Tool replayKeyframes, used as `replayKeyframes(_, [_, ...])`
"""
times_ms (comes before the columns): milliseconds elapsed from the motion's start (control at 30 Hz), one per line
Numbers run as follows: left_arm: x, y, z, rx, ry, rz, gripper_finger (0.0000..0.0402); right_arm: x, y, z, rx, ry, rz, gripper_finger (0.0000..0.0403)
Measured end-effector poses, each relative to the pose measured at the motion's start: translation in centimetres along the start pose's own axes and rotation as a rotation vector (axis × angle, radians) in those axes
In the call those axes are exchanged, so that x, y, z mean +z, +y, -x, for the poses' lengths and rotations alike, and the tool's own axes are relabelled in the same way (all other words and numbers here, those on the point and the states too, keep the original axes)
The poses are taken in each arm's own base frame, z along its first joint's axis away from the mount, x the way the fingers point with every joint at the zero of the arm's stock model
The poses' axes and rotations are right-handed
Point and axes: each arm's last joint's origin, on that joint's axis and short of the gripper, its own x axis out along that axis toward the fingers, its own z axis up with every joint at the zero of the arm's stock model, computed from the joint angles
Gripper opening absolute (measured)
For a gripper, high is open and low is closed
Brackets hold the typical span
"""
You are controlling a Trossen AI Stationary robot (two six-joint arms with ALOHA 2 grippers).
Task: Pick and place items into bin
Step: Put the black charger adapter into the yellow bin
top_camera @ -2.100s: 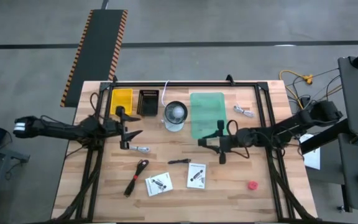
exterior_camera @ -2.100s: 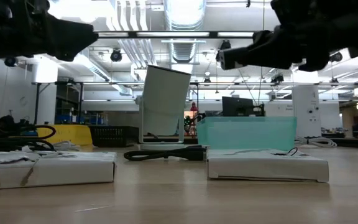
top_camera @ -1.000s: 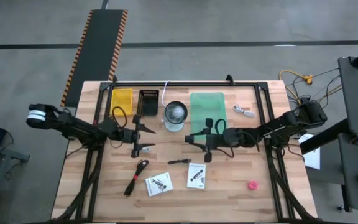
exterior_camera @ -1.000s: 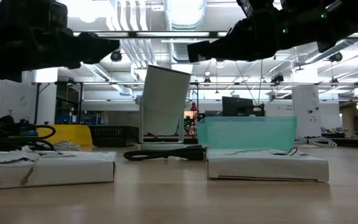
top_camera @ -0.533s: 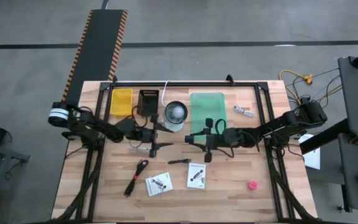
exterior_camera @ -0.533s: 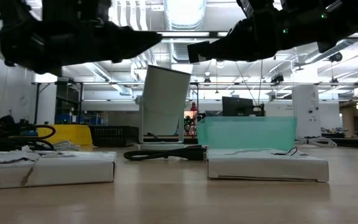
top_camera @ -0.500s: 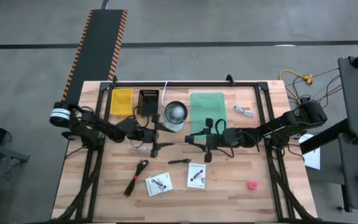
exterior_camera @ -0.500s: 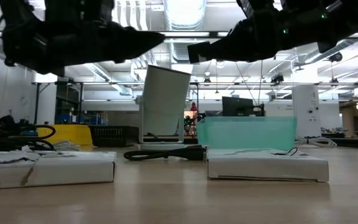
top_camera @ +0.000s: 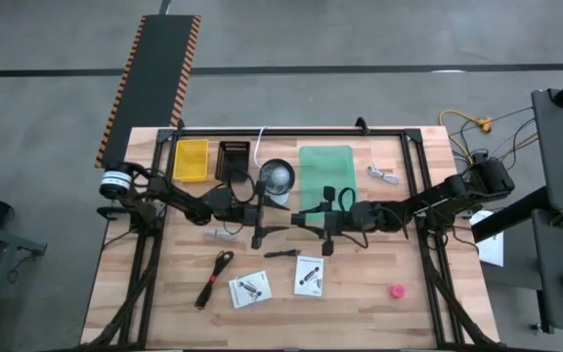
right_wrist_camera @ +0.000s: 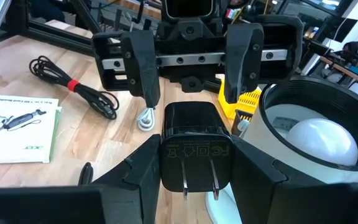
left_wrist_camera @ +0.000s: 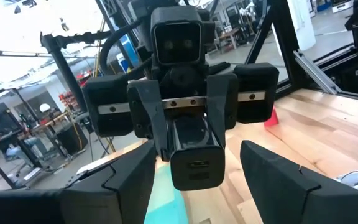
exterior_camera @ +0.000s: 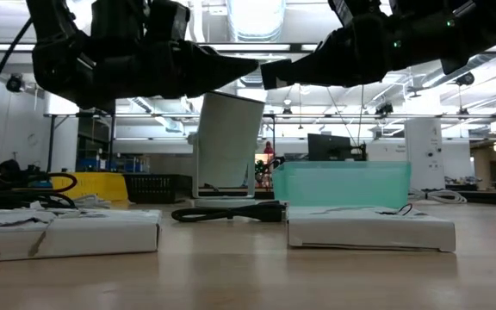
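My right gripper point(top_camera: 303, 221) hovers above the table's middle, in front of the green bin point(top_camera: 325, 178), shut on a black plug-in charger block point(right_wrist_camera: 194, 149). My left gripper point(top_camera: 264, 221) faces it head-on, open, its fingertips level with the block's free end point(left_wrist_camera: 194, 163) and clear of it on either side. Flat on the table lie two white packets point(top_camera: 250, 289) point(top_camera: 309, 276), a black cable point(top_camera: 213, 279), a small bundled black cable point(top_camera: 281, 253), silver pieces point(top_camera: 221, 235) point(top_camera: 384, 174) and a red knob point(top_camera: 397, 290). My right gripper pinches the charger block between its two fingers point(right_wrist_camera: 138, 177), one on each side face point(right_wrist_camera: 165, 155). The fingers come level from the table's right. The block is lifted clear, its two prongs point(right_wrist_camera: 196, 177) pointing back at my right wrist, its socket end toward my left gripper.
A yellow bin point(top_camera: 191, 158) and a black bin point(top_camera: 233, 159) stand at the far left. A white round lamp point(top_camera: 275, 180) sits next to the green bin, just beyond both grippers. A black frame point(top_camera: 291, 132) runs along the far edge.
My left arm has swung toward the table's right, carrying its open gripper from beside the black bin up to my right gripper until the two face each other closely. My right gripper has moved a little toward the table's left with the block.
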Motion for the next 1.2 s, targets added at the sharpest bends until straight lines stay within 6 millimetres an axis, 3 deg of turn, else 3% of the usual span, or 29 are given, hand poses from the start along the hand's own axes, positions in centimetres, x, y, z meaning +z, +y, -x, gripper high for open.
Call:
replayKeyframes(333, [0.0,0.0,-0.2,0.001,-0.002,0.001,0.0219,0.1,0.0,0.0,-0.002,-0.004,-0.001,0.0139])
replayKeyframes(667, [-0.4,0.0,-1.6,-0.007,0.01,0.004,0.0219,0.4,-0.1,-0.1,-0.006,-0.022,-0.029,0.0139])
replayKeyframes(1200, [-0.4,0.0,-1.8,-0.011,0.02,0.005,0.0218,0.4,-0.1,-0.1,-0.005,-0.021,-0.029,0.0139])
